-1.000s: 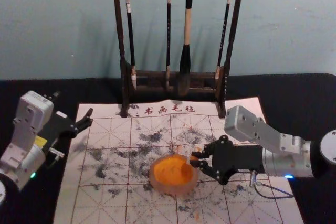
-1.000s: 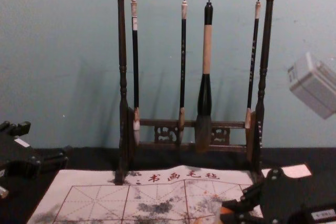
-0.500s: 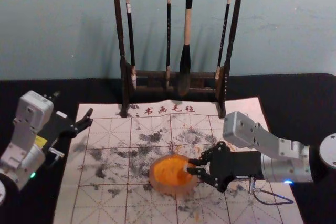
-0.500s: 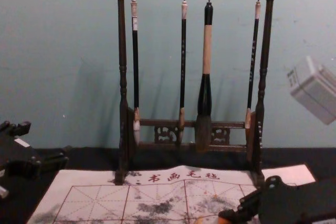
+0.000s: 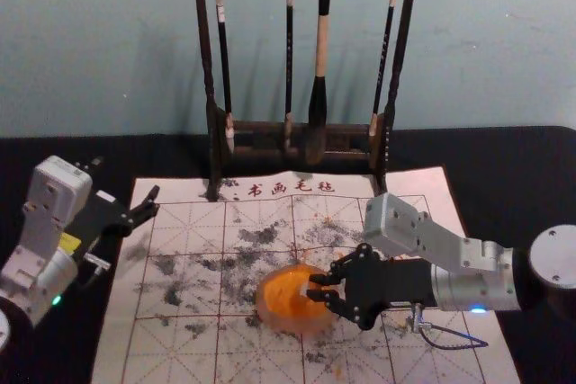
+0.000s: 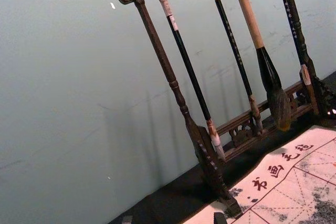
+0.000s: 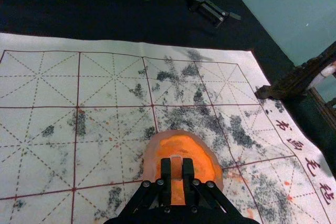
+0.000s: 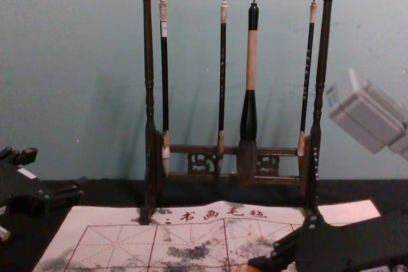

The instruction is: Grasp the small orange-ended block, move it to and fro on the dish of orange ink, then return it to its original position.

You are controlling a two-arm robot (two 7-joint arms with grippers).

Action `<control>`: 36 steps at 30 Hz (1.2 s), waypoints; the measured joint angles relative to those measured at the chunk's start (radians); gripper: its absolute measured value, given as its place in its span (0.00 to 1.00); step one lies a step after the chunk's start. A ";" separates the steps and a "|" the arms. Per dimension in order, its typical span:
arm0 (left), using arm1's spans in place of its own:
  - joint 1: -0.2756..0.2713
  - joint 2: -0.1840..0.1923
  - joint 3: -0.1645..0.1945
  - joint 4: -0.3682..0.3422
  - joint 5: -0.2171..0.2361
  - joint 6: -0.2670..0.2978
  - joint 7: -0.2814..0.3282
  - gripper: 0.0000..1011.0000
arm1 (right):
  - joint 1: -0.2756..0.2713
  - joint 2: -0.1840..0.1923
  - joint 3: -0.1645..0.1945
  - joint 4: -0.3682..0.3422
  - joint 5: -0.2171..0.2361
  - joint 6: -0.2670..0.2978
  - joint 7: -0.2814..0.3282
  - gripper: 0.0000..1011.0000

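Observation:
The round dish of orange ink (image 5: 281,301) lies on the white gridded mat, and my right gripper (image 5: 317,288) reaches over its right half. In the right wrist view my right gripper (image 7: 177,170) is shut on the small block (image 7: 176,167), whose pale orange top shows between the black fingers, above the ink (image 7: 184,148). The block's lower end is hidden. My left gripper (image 5: 155,206) stays parked at the mat's left edge, its fingers spread with nothing between them.
Behind the dish stands a dark wooden rack (image 5: 216,146) with several hanging brushes, the thickest (image 5: 317,105) right of its middle. The mat (image 5: 180,348), stained with black ink, lies on a black tablecloth (image 5: 504,168).
My right gripper has moved left with the block, from the dish's right edge to farther over the ink. The left arm has stayed still.

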 joint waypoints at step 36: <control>0.000 0.000 0.000 0.000 0.000 0.000 0.000 0.99 | -0.002 0.006 0.022 -0.002 -0.013 0.040 -0.018 0.10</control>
